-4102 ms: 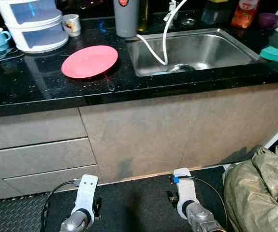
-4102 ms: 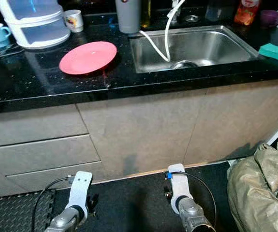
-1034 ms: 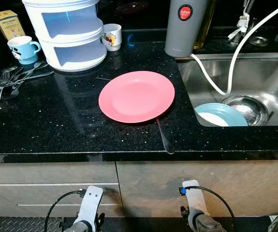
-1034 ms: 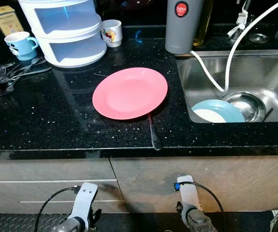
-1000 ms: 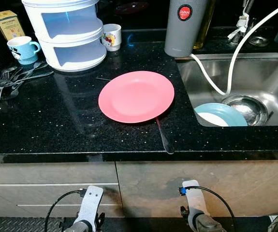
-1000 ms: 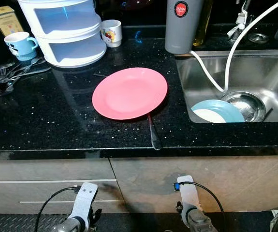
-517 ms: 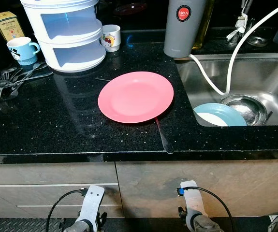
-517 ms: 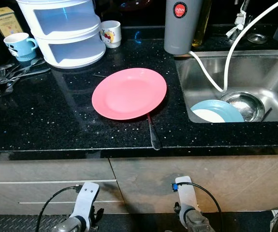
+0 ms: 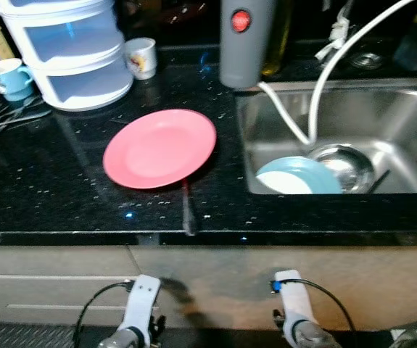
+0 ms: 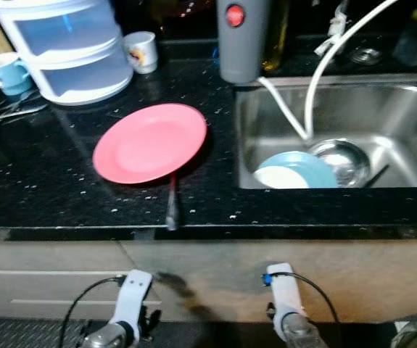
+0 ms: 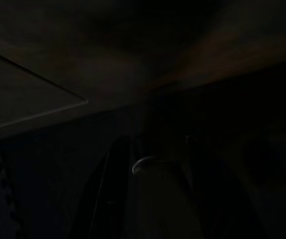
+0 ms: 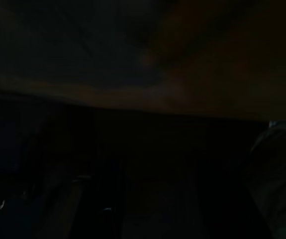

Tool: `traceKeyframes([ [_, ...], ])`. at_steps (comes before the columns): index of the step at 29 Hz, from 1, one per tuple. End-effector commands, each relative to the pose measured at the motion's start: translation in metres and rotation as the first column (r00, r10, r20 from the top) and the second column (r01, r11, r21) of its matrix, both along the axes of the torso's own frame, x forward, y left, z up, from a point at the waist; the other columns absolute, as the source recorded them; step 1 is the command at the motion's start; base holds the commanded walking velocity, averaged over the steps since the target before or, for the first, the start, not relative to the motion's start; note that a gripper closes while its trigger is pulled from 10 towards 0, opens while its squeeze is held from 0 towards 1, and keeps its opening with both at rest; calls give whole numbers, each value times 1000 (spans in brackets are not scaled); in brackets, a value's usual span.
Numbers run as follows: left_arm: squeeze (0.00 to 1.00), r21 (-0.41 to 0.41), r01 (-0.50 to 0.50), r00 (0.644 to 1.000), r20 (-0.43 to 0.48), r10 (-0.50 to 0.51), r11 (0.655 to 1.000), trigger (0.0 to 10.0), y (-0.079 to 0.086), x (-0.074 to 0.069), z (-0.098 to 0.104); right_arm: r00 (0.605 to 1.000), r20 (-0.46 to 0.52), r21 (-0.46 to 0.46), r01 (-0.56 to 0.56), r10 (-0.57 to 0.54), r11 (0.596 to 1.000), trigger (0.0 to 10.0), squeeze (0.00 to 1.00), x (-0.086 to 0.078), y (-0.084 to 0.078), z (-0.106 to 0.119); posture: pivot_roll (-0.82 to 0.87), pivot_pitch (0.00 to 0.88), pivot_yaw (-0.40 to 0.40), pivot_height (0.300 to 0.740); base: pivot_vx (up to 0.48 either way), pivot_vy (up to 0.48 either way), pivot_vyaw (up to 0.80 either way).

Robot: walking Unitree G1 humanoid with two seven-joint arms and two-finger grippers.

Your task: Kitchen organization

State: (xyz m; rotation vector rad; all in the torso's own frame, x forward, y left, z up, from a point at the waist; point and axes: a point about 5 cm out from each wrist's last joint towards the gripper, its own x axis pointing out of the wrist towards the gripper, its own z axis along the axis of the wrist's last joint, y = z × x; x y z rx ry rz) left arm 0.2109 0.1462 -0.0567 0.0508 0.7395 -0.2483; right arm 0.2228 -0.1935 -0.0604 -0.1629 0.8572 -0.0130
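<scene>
Well above both idle arms, whose finger state I cannot tell, the round pink plate [image 9: 159, 148] lies flat beside the steel sink [image 9: 404, 109], probably awaiting sorting.

Both head views are dim and softly blurred. The black countertop [image 9: 63, 196] glints with small specular sparkles, and the steel sink [image 9: 382, 123] catches brighter light. Deep shadow swallows the counter's back edge. Both wrist views are almost black, barely legible.

pink plate [image 9: 160, 147] flat on counter [image 9: 48, 188]
</scene>
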Motion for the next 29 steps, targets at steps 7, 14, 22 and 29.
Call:
traceKeyframes([
  [7,0,-4,-24,999,-27,24,1000,10000,3,-6,-4,1000,-20,24,2,-1,1000,10000,0,-4,6,-4,-13,109,26,740,0,-296,0],
  [14,0,-10,-37,999,-18,36,999,10000,3,-5,-3,1000,-16,24,3,-3,1000,10000,0,-3,6,-3,-16,109,26,740,0,0,0],
  [22,0,-40,-54,998,-32,53,998,10000,2,-6,-4,1000,-12,27,0,0,1000,10000,0,-2,6,-2,-12,107,24,740,0,360,0],
  [29,0,-11,-42,999,-17,41,999,10000,5,-4,-2,1000,-8,29,-3,3,1000,10000,0,-1,7,-1,-11,105,27,740,0,137,0],
])
